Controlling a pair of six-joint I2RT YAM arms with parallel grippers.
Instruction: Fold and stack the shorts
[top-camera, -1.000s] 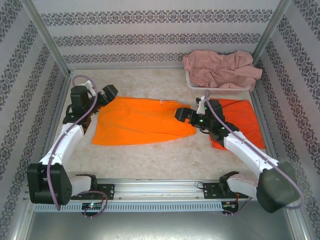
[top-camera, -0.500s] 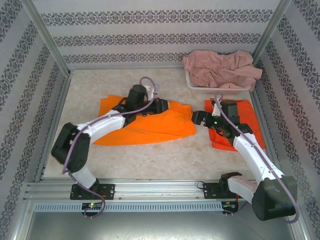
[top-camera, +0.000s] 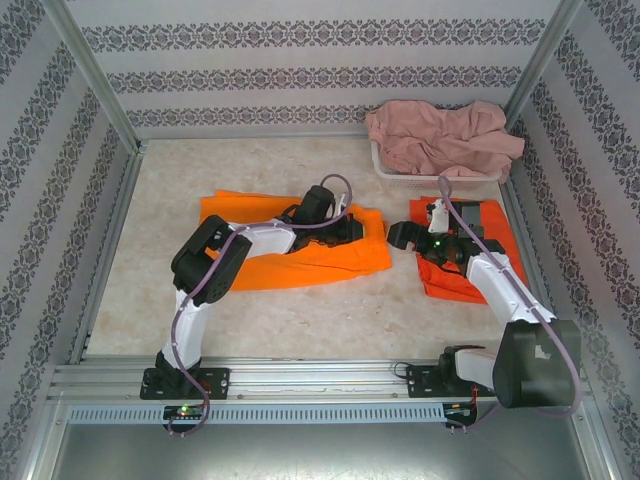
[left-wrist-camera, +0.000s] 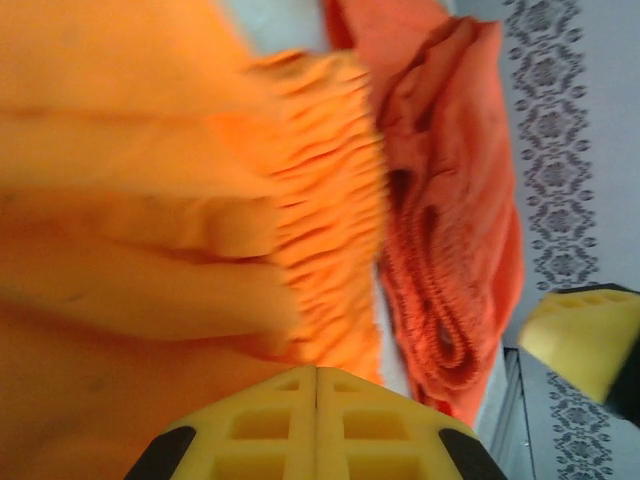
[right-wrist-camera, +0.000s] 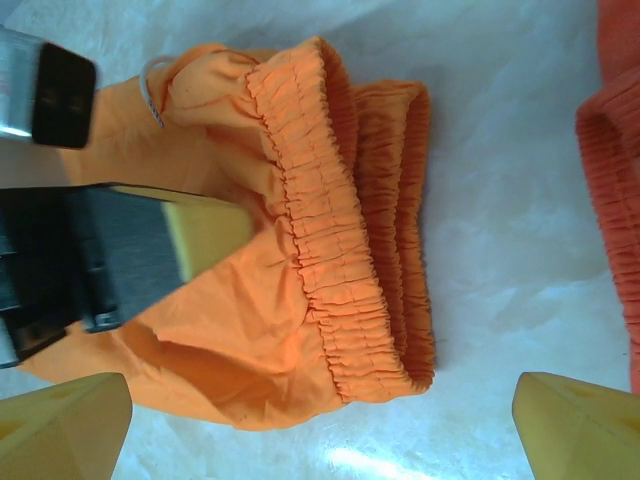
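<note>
A pale, marbled table (top-camera: 300, 320) lies between walls papered in bands of grey ornament. On its middle, the middle orange shorts (top-camera: 300, 262) lie doubled over on themselves, their gathered waistband (right-wrist-camera: 330, 230) at the right end and a bit of thin white drawstring (right-wrist-camera: 150, 90) showing near it. The left gripper (top-camera: 352, 230) reaches across this cloth from the left, fingers pressed together and holding nothing, their tips just over it close to the waistband. Just to the right, the right gripper (top-camera: 398, 237) faces that same end with its jaws spread wide and nothing between them, its yellow fingertips (right-wrist-camera: 70, 415) standing clear of the cloth. The second orange shorts (top-camera: 495, 220), a deeper shade, lie flat on the table's right side, partly under the right arm. Behind them, in the far right corner, the pink shorts (top-camera: 440, 140) are heaped in a white basket (top-camera: 385, 168) and spill over its rim.
</note>
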